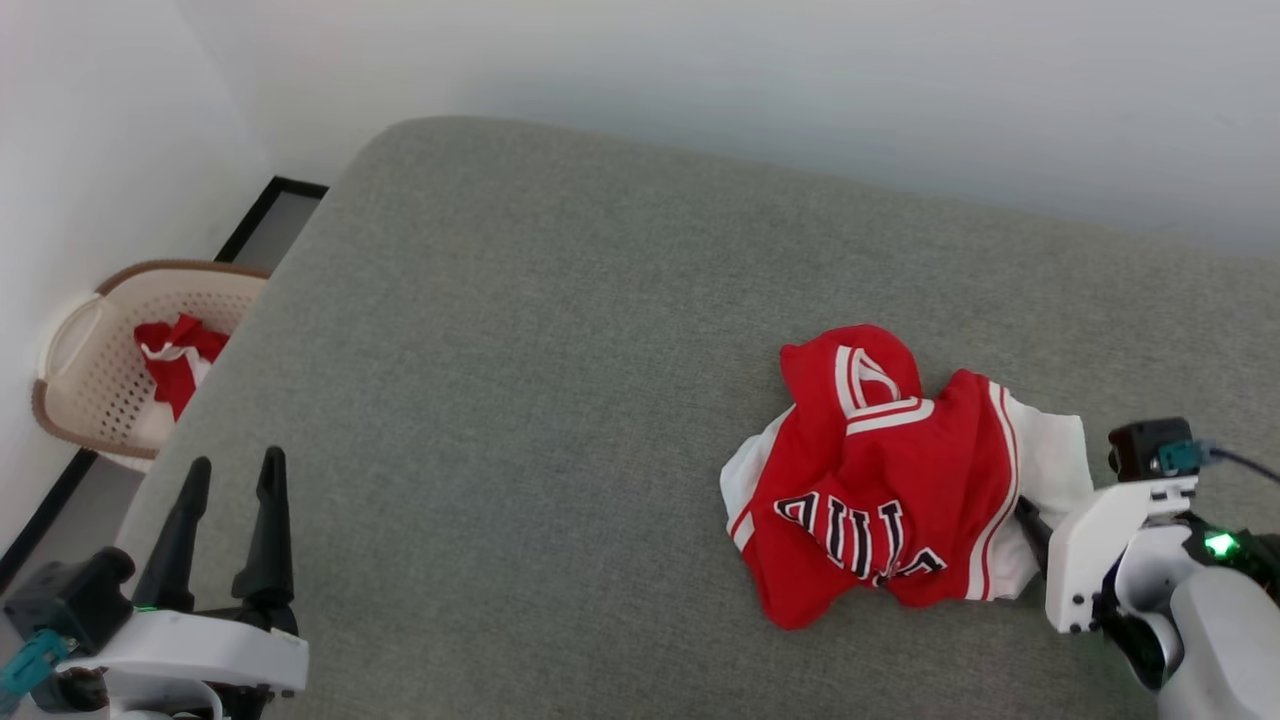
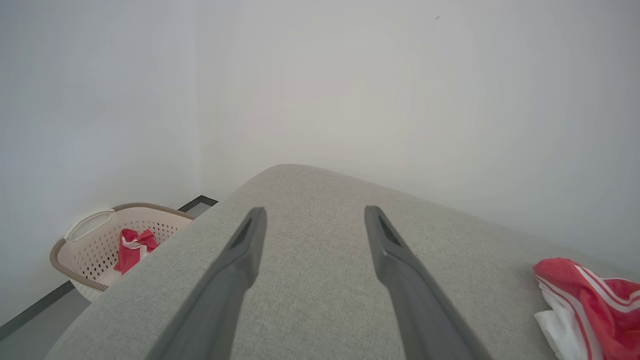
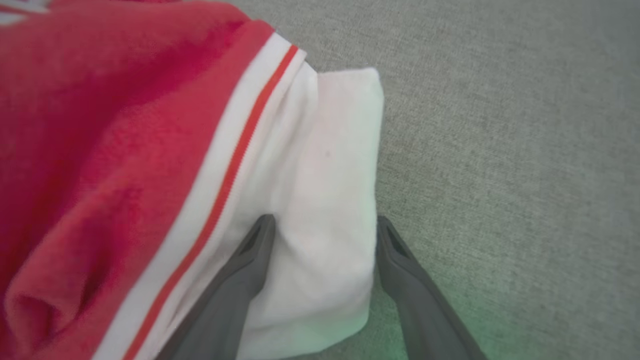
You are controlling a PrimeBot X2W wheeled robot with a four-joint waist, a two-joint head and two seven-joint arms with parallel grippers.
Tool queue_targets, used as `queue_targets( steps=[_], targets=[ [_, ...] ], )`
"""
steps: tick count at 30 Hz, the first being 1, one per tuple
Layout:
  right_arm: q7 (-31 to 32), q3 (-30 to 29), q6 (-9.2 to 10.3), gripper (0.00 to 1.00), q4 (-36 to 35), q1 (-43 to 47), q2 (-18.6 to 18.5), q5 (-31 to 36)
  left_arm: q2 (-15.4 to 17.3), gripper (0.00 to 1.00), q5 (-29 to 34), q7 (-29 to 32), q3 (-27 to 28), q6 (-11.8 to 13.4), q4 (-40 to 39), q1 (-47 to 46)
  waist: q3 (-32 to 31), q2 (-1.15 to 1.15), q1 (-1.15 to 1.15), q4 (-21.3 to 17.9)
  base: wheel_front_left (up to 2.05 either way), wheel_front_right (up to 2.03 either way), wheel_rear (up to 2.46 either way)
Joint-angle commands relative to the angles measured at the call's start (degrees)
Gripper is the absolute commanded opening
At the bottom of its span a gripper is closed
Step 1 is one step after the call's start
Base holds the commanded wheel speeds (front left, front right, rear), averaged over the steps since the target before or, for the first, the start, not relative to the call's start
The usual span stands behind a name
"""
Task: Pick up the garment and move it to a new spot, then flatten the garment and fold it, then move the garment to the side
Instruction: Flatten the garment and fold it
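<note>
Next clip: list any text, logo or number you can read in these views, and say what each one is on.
"ULL": a partial reading, upright in the head view, of the black letters outlined in white on the crumpled red garment. Folds hide the rest of the word.
Nothing else is readable: no text can be seen on the basket or the grey surface.

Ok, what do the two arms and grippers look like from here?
Both match: the left gripper and right gripper each have two long, dark, tapering fingers on a white wrist shell. A black camera block with a teal plug sits on each wrist; a dark cable leaves the right one, and a green light glows on that pale grey forearm.
</note>
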State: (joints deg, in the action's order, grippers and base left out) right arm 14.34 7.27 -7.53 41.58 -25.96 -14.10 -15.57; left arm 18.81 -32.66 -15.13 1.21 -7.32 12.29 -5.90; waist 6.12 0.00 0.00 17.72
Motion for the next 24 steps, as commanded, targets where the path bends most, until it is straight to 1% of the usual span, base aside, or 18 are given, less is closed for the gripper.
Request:
queue_targets(
  steps=[1, 2, 8, 14, 18, 24],
  targets=[
    [1.7, 0.1, 0.08, 0.47, 1.7, -0.1, 0.1, 0.1, -0.3, 1.00, 0.4, 0.0, 0.1, -0.2, -0.1, -0.5, 0.6, 0.00, 0.00, 0.5, 0.00, 0.00, 0.00],
    [2.0, 0.2, 0.08, 0.00, 2.1, -0.5, 0.2, 0.1, -0.4, 1.00, 0.4, 0.0, 0.1, -0.2, -0.2, -0.6, 0.7, 0.00, 0.00, 0.6, 0.00, 0.00, 0.00],
    [1.8, 0.2, 0.09, 0.00, 2.4, -2.0, -0.3, -0.4, -0.5, 1.00, 0.1, 0.0, 0.5, -0.2, -0.3, -0.7, 0.9, 0.00, 0.00, 0.5, 0.00, 0.00, 0.00],
    [1.5, 0.5, 0.09, 0.00, -0.6, -2.2, -1.3, -1.6, -0.1, 1.00, 0.1, 0.0, 1.1, -0.2, 0.0, 0.2, 0.0, 0.00, 0.00, -0.6, 0.00, 0.00, 0.00],
    [2.1, -0.2, 0.09, 0.00, -3.6, -1.1, -3.0, -2.9, 0.1, 1.00, 0.1, 0.0, 1.1, -0.2, -0.2, 0.8, -0.6, 0.00, 0.00, -1.6, 0.00, 0.00, 0.00],
    [3.8, -2.9, 0.09, 0.00, -9.6, 1.6, -6.8, -3.7, 0.1, 1.00, 0.6, 0.0, 1.5, -0.2, 0.0, 1.5, -1.7, 0.00, 0.00, -3.5, 0.00, 0.00, 0.00]
  ],
)
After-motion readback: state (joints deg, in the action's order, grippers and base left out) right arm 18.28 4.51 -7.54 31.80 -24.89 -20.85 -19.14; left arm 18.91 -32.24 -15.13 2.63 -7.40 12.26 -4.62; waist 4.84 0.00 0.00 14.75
